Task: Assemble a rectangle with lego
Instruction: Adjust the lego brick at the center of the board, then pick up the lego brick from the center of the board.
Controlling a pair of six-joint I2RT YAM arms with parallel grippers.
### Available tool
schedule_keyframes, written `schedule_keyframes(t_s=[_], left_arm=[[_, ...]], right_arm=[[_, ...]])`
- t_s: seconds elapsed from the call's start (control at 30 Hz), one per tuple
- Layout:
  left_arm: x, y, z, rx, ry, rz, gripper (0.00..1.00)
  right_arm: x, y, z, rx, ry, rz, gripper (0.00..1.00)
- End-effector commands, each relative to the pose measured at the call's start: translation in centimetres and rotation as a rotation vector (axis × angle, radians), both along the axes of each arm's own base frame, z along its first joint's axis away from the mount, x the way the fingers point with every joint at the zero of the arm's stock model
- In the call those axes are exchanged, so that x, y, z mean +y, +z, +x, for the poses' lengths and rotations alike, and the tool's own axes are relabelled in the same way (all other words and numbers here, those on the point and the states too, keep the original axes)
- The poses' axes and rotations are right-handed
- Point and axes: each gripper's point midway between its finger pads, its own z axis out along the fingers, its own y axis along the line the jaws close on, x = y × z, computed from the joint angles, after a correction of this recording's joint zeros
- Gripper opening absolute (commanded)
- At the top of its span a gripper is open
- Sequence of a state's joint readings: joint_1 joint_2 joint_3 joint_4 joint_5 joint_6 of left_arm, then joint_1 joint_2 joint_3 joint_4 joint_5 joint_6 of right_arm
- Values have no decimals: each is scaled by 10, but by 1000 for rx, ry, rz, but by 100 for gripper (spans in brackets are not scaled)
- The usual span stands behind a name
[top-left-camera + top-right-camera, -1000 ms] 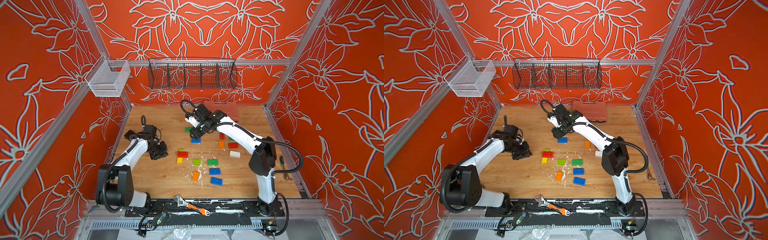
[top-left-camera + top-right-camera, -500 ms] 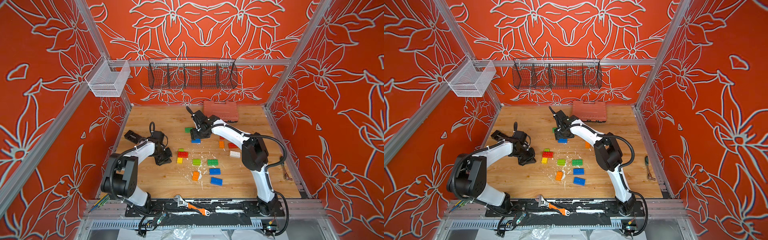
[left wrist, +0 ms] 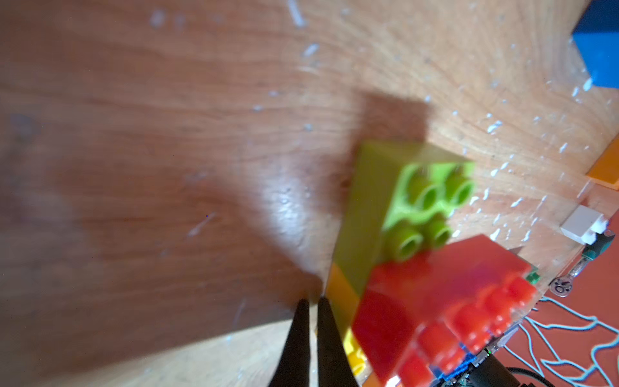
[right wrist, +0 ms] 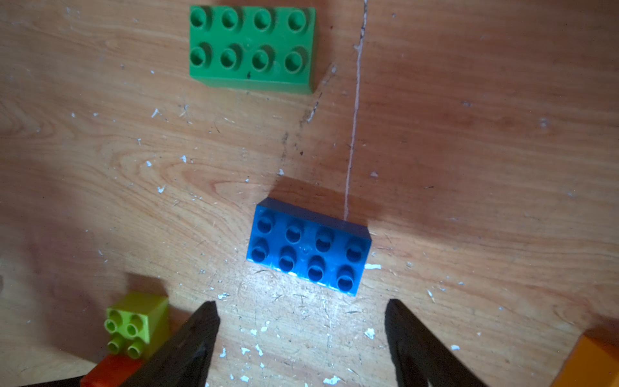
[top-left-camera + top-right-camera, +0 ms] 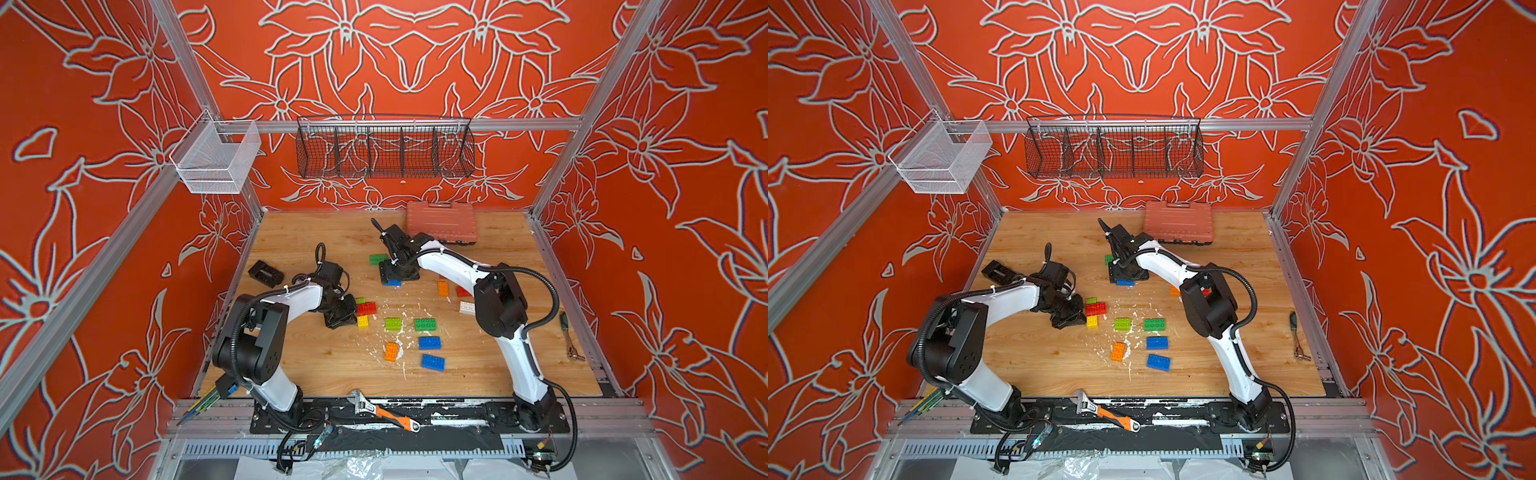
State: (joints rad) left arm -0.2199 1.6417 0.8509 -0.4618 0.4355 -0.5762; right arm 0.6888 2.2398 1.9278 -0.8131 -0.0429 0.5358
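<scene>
Lego bricks of studded plastic dot the wooden table; right pincer spread wide by a blue brick, left pincer closed, empty, beside a red brick.

Salmon tool case at the back, small black block, orange-handled wrench in front
</scene>
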Motion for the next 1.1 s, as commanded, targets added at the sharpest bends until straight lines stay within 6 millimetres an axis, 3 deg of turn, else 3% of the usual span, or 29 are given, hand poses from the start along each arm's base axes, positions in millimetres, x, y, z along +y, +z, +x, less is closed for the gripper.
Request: schedule_keyframes(t_s=[0.0,0.13,0.5,1.07], left_arm=[[-9,-14,-6,46,-4,0,8],[-14,-15,-6,50,-18,7,8],[11,0,-24,5,-6,119,11],[16,5,-32,-25,1,126,13]], right_arm=[[-3,-2,2,18,-34,-13,81],[-3,-6,2,23,-38,-15,82],[5,-19,13,41,-41,-41,84],[1,-33,19,28,-20,-125,76]])
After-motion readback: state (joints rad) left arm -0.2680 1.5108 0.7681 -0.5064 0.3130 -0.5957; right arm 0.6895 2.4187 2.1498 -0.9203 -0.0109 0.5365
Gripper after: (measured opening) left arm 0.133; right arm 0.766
